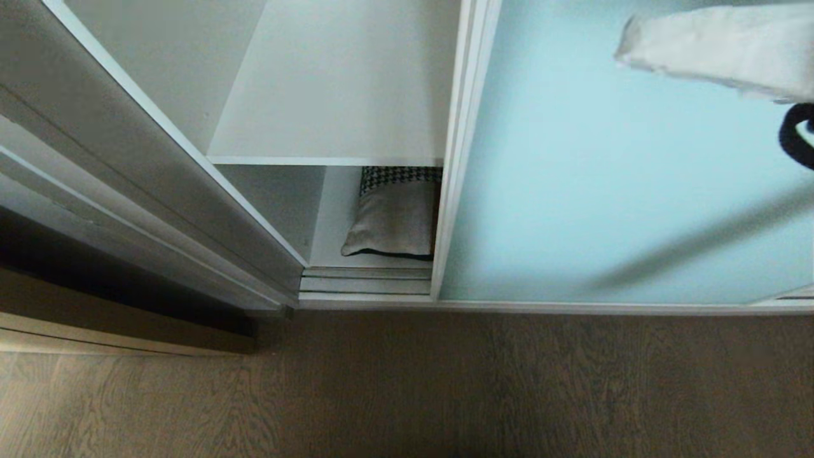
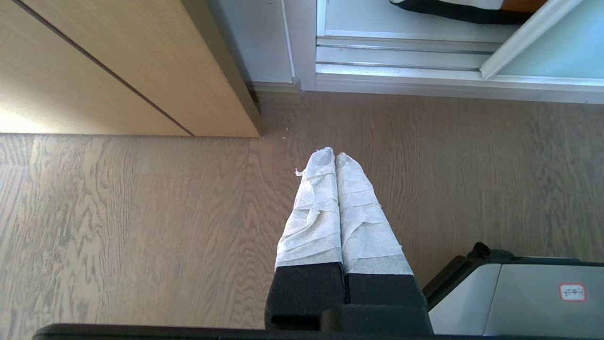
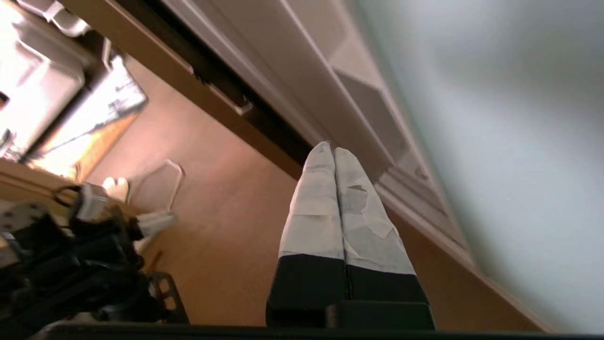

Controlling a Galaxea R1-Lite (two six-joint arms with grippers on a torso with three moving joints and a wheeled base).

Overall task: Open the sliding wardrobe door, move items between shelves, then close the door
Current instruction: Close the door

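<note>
Grey-brown wood floor (image 1: 407, 381) below; frosted wardrobe door (image 1: 623, 178) at 3 o'clock, cushion (image 1: 394, 219) on bottom shelf (image 1: 331, 222). Right gripper (image 3: 332, 148), left gripper (image 2: 334, 155): jaws pressed together, empty.

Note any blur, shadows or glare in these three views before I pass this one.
Head view: right hand smeared by motion at the upper right, its shadow a soft diagonal across the sliding wardrobe door. Right wrist view: glare blows out the upper-left corner, and the door glass looks hazy. Left wrist view: sharp, with a bright patch on the tan wood door.
</note>
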